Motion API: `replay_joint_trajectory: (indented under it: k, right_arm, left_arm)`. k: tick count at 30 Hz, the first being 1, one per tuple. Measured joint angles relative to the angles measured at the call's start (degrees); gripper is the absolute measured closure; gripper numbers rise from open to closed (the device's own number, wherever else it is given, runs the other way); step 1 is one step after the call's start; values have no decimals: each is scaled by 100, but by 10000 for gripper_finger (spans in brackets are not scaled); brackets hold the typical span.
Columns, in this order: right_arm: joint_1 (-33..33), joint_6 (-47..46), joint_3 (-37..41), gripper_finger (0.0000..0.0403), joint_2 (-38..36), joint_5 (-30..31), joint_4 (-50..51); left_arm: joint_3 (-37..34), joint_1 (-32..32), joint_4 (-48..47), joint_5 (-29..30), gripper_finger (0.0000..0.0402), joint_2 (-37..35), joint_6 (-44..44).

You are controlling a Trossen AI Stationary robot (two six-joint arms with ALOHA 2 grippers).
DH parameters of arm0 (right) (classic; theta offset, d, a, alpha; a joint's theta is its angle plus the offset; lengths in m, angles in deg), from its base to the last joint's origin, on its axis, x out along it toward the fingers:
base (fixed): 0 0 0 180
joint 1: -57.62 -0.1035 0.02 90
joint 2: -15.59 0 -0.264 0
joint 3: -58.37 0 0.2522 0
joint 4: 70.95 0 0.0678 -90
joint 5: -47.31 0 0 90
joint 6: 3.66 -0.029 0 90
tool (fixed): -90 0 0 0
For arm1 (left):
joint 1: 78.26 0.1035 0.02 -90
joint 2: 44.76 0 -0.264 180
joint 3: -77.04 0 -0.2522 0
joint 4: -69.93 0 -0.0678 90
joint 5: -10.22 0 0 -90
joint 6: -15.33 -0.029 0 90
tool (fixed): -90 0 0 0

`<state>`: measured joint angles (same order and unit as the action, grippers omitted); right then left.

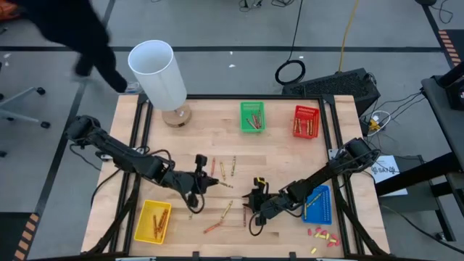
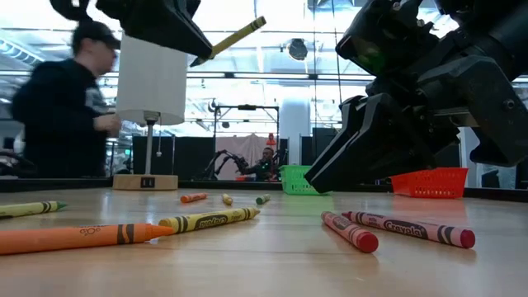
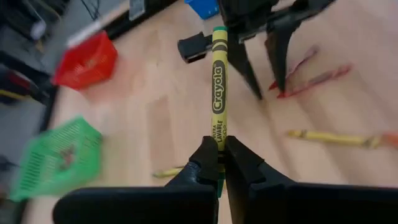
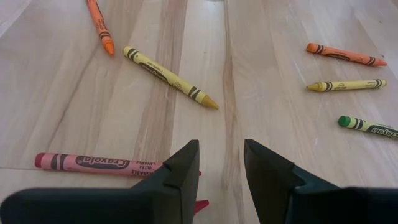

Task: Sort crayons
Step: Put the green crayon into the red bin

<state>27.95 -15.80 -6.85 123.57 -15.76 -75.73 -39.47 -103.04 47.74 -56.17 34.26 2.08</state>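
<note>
My left gripper (image 1: 212,183) is left of the table's middle, raised above the table and shut on an olive-yellow crayon (image 3: 217,81), which also shows high in the low view (image 2: 231,39). My right gripper (image 4: 221,163) is open and empty, low over the table right of the middle (image 1: 254,204), its fingers pointing at the bare wood. A red crayon (image 4: 93,163) lies flat beside one of its fingers. Several more crayons lie flat on the table (image 1: 226,211), red, orange and yellow. My left gripper pinches the olive-yellow crayon at one end (image 3: 218,142) between its two fingertips. The crayon sticks out forward past the fingers, roughly in line with them. It is lifted clear of the table, its free end (image 2: 257,22) tilted upward.
A green basket (image 1: 252,116) and a red basket (image 1: 306,121) stand at the far edge, a yellow basket (image 1: 153,221) near left, a blue basket (image 1: 317,204) near right. A white lamp (image 1: 159,72) stands far left. Small red and yellow stubs (image 1: 322,235) lie near right. A person (image 2: 66,107) stands beyond the table.
</note>
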Motion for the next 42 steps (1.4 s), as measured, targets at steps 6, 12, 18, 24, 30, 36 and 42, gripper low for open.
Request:
replay_joint_trajectory:
  k: [6, 12, 18, 24, 30, 36, 42]
  right_arm:
    - [4, 2, 0, 289, 0, 0, 0]
    - [4, 2, 0, 289, 0, 2, 0]
    - [4, 4, 1, 289, 0, 2, 1]
    - [4, 4, 1, 289, 0, 1, 0]
    - [4, 4, 1, 289, 0, 2, 0]
    - [4, 4, 0, 289, 0, 2, 2]
    - [4, 4, 0, 289, 0, 2, 0]
  left_arm:
    - [0, 0, 8, 75, 398, -8, -1758]
    - [0, 0, 42, 80, 398, -8, -2772]
    - [0, 0, 43, 84, 398, -8, -3515]
    - [2, 0, 44, 84, 398, -8, -3706]
    - [2, 0, 44, 82, 398, -8, -3513]
    - [2, 0, 44, 82, 393, -8, -2375]
    - [2, 0, 42, 75, 391, -8, -659]
